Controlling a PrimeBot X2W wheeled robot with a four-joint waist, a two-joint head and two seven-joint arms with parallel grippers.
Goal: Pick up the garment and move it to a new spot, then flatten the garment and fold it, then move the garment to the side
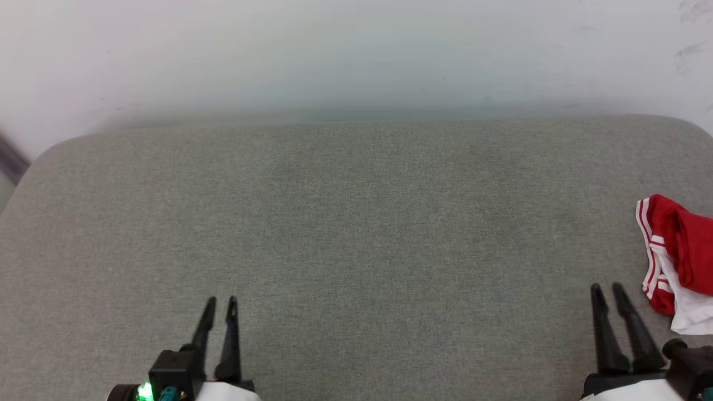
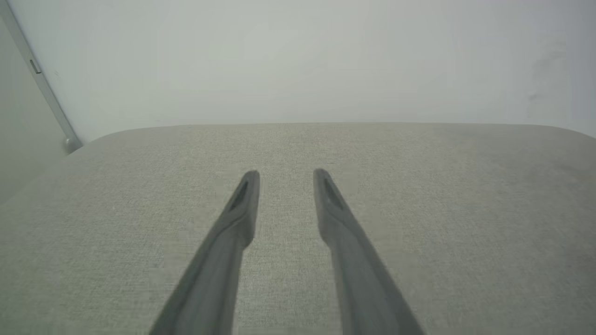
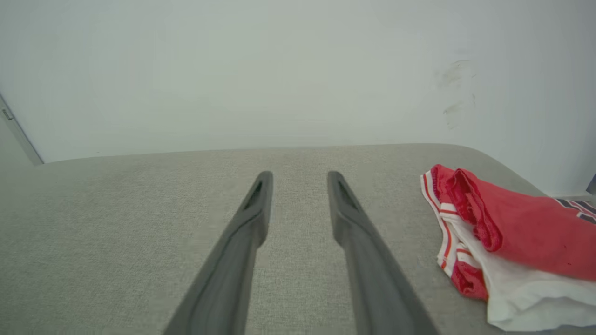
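Grey woven fabric covered the wide padded surface (image 1: 356, 223) that ran across the head view, its rounded far corners meeting a pale wall (image 1: 356, 55). The garment (image 1: 682, 245) lay bunched at the surface's right edge, just up and to the right of the right gripper (image 1: 606, 287) and apart from it. The picture's right border cut the garment off, so its full extent could not be told. What showed was a red fold lying over white cloth, with red-and-white striped trim along its left side. In the right wrist view a sliver of dark, white-edged print (image 3: 579, 207) peeked out at the far right, too little of it to read.

The right gripper's two dark fingers stood parted, with bare fabric in the gap between them. The left gripper (image 1: 221, 301) sat at the lower left of the head view, well apart from the garment. From above its fingers looked close together, but the left wrist view showed a plain gap with grey fabric in it, so those jaws were open too. The bottom edge cut off both grippers' bases. The fingertips of both hung above the surface, clear of it.

Faint dark scuffs (image 3: 454, 93) smudged the wall. A slim grey strip (image 2: 42, 88) slanted down the left of the left wrist view, its upper end out of frame and its nature unclear.
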